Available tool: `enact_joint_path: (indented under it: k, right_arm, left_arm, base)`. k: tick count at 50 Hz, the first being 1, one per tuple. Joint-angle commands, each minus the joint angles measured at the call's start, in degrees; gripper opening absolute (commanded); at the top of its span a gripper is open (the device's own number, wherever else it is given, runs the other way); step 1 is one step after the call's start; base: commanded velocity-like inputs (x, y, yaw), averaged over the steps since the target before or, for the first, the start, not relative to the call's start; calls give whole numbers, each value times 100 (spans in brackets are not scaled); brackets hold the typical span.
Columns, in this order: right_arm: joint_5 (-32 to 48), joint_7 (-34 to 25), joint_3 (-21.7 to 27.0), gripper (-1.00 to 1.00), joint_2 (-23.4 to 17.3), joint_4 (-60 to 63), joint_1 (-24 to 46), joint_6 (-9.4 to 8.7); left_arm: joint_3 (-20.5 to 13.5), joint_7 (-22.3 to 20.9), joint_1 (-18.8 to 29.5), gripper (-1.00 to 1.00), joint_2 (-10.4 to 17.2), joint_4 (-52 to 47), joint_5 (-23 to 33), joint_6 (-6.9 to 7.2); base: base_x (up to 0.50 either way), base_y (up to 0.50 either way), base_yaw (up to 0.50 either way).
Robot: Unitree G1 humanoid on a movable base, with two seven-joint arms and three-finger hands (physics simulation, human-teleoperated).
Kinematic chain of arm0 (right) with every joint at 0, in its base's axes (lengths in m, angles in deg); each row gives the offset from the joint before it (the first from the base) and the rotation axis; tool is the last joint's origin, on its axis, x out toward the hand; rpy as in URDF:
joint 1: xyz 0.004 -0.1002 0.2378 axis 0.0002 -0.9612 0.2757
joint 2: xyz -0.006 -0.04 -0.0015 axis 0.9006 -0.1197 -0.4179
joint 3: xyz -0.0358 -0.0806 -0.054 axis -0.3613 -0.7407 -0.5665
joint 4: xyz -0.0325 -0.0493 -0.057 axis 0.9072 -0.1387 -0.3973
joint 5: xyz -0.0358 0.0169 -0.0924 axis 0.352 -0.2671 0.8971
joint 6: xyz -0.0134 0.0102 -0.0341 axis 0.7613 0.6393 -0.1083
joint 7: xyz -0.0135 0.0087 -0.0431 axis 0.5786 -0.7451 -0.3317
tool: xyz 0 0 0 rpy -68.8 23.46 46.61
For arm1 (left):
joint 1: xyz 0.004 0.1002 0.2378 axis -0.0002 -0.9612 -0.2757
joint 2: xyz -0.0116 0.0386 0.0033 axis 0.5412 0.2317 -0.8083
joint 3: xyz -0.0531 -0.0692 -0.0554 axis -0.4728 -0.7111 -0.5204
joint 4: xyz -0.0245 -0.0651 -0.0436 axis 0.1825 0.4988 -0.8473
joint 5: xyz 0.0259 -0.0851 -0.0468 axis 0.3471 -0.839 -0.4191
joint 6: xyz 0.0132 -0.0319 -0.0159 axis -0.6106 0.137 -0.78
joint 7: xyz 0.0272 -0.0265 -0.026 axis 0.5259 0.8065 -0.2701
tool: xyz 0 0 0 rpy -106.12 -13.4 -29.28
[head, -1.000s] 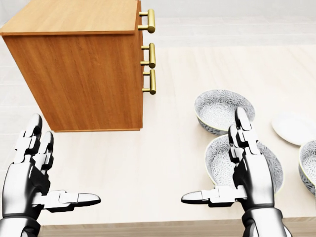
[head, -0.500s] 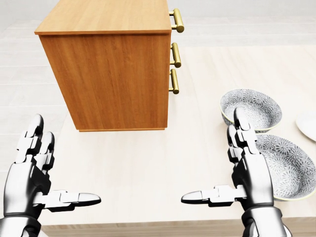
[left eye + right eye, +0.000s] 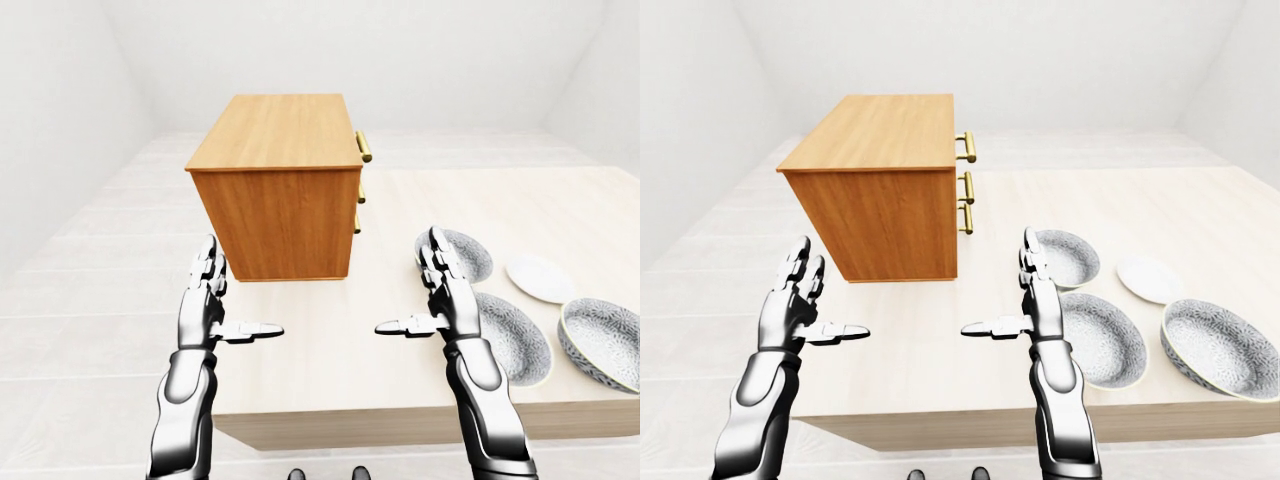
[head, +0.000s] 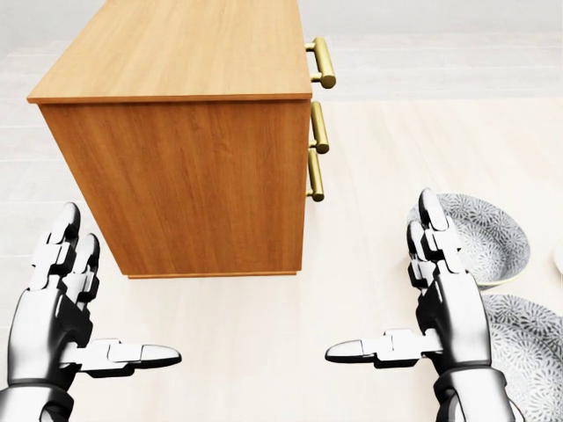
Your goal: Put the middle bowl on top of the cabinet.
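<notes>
Step in hand: approach, nothing grasped yet.

- The left hand (image 3: 790, 305) and the right hand (image 3: 1040, 305) hover above the pale wooden surface (image 3: 910, 375), near its edge at the bottom of the right-eye view. Both are open and empty: fingers (image 4: 429, 220) straight and pointing up the view, thumbs turned inward toward each other.
- The tall brown wooden cabinet with brass handles (image 3: 880, 200) stands at the surface's left edge, its top bare.
- Three grey-patterned ceramic bowls lie toward the surface's right edge. The middle bowl (image 3: 1105, 340) is judged to be the one just right of the right hand, between the other two and partly hidden by that forearm.
- A small white plate (image 3: 1148, 278) lies above it in the view.

Next move, as judged: the right hand goes right and down to the middle bowl's rim, the fingers close on it, then it is lifted well clear to pass over the cabinet's top edge.
</notes>
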Motion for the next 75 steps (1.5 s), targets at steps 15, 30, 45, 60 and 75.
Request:
enact_joint_path:
  k: [15,30,45,60,75]
  right_arm:
    - [216,66,-123,100,34,-50,-72,0]
    - [189,96,-78,100,35,-33,-101,0]
    - [180,-74,-133,100,-4,685,-476,0]
    - [1512,-316,17,100,-199,2276,-1312,0]
    - [4287,-277,53,100,4,2666,-2244,19]
  left_arm:
    - [-73,-95,6,100,15,35,-87,-21]
    - [-57,-164,-100,100,1,-57,-110,-110]
    - [-20,-248,-188,100,9,-28,-17,-290]
    - [-123,-266,-53,100,32,354,-68,-506]
    - [-171,-372,-247,100,13,-51,-128,-553]
  base:
    - [7,0,0]
    - [19,0,0]
    - [0,0,0]
    - [0,0,0]
    - [0,0,0]
